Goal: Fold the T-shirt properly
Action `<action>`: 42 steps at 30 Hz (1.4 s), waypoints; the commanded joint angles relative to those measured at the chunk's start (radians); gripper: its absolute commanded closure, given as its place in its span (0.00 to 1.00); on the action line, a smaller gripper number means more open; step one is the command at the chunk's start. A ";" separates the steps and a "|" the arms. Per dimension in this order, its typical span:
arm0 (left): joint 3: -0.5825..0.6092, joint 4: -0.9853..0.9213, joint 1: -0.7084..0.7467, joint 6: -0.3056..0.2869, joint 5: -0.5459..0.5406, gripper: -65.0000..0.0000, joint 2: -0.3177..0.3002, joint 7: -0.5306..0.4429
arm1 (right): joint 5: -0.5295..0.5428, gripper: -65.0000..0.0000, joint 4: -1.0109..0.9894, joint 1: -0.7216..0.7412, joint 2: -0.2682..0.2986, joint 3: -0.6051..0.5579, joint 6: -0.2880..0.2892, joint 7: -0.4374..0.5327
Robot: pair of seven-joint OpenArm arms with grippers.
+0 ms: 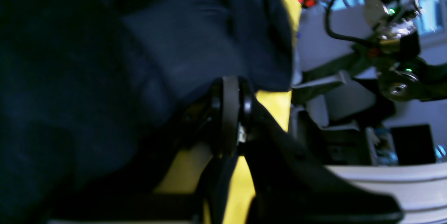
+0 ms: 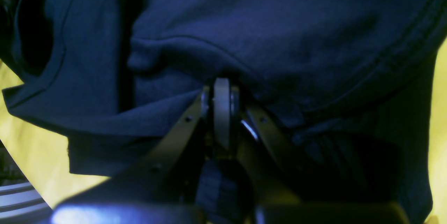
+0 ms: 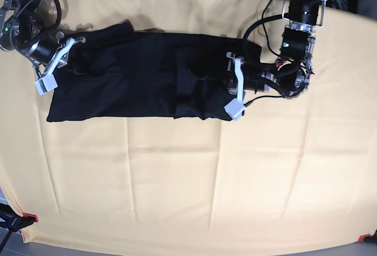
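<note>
Two closed grippers pinch our T-shirt (image 3: 141,82) at opposite ends: right gripper (image 3: 59,62) upper left, left gripper (image 3: 235,88) centre right. Its long axis runs left-right across the yellow cloth's (image 3: 188,185) upper half.

Black T-shirt (image 3: 147,79), folded into a long wrinkled band, lying flat across the far half of the table, both ends gripped
</note>
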 commanded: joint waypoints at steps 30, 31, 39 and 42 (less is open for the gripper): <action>-0.098 0.200 -0.089 0.002 -0.110 1.00 -0.278 0.008 | 0.026 1.00 0.015 0.006 0.014 0.008 0.005 0.023; -0.098 0.214 -0.088 -0.007 -0.110 1.00 -0.278 0.008 | 0.026 1.00 0.015 0.006 0.014 0.008 0.005 0.023; -0.096 0.221 -0.077 -0.026 0.214 1.00 -0.210 -0.049 | 0.053 0.80 0.015 0.016 0.014 0.008 0.005 0.022; -0.083 0.221 -0.055 -0.053 0.324 1.00 -0.182 -0.080 | 0.138 0.67 0.015 0.036 0.014 0.010 0.005 0.018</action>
